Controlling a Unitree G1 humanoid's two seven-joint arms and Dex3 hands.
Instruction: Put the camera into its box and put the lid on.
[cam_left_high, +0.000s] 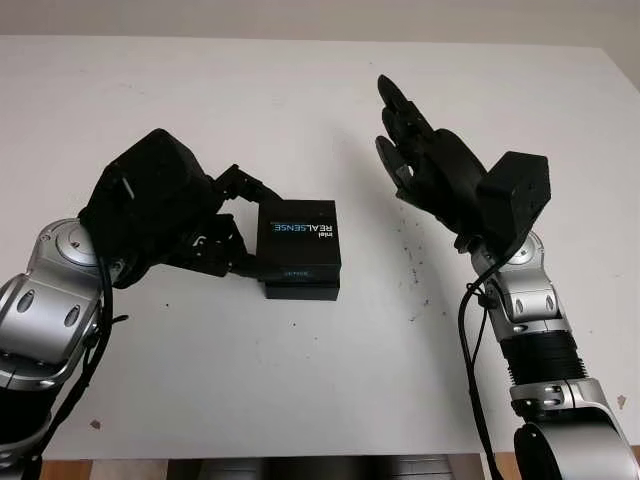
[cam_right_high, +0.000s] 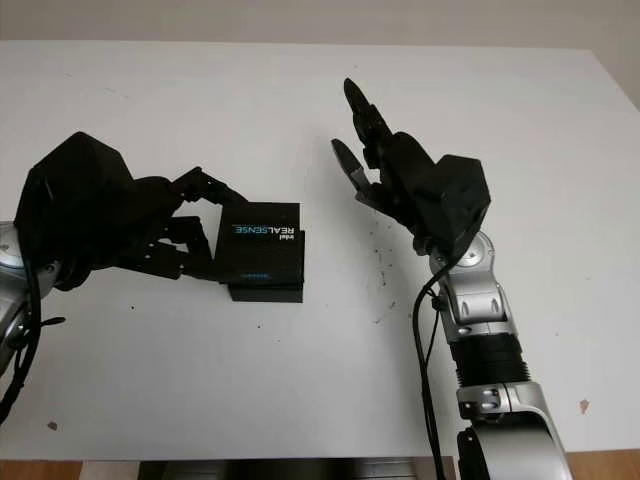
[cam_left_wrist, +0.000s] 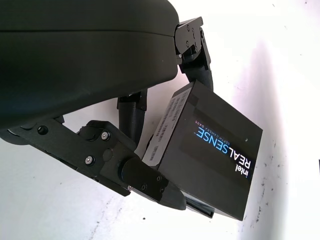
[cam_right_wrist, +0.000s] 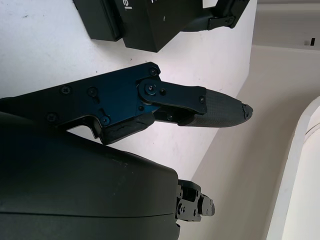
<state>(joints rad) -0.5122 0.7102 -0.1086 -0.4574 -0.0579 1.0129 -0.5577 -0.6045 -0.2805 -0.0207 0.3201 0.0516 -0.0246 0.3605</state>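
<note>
Black lid is sitting slightly askew on the box, just beyond the left hand, whose fingers are gripping its near edge. From the left wrist, the lid is tilting; pushing now could jam it. Right hand is hovering open, well apart.
</note>
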